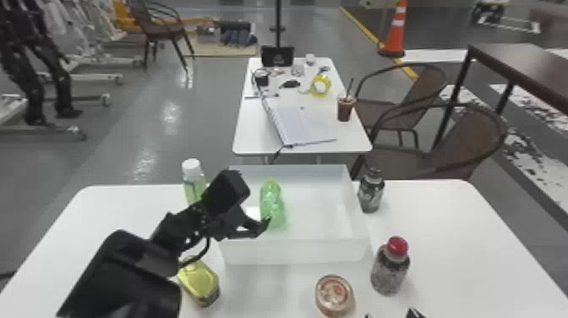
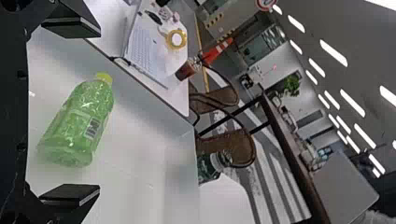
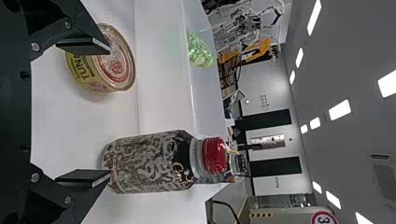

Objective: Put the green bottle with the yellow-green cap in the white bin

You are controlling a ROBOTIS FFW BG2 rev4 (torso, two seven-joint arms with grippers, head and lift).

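Observation:
In the head view my left gripper (image 1: 258, 226) is over the near left part of the white bin (image 1: 296, 253), beside the bottle's near end. The green bottle (image 1: 272, 205) lies inside the bin's left part, cap end toward the back. My left gripper (image 2: 84, 114) stands open in the left wrist view, with the green bottle (image 2: 79, 126) and its yellow-green cap (image 2: 104, 77) beyond the gap, not clasped. My right gripper (image 1: 392, 315) is at the head view's bottom edge. In the right wrist view my right gripper (image 3: 110, 111) is open and holds nothing.
A white-capped bottle (image 1: 193, 179) stands left of the bin and a dark bottle (image 1: 371, 192) right of it. Nearer are a yellow can (image 1: 198, 281), a tuna can (image 1: 334, 294) and a red-capped bottle (image 1: 389, 270). Another table with a laptop (image 1: 300, 127) is behind.

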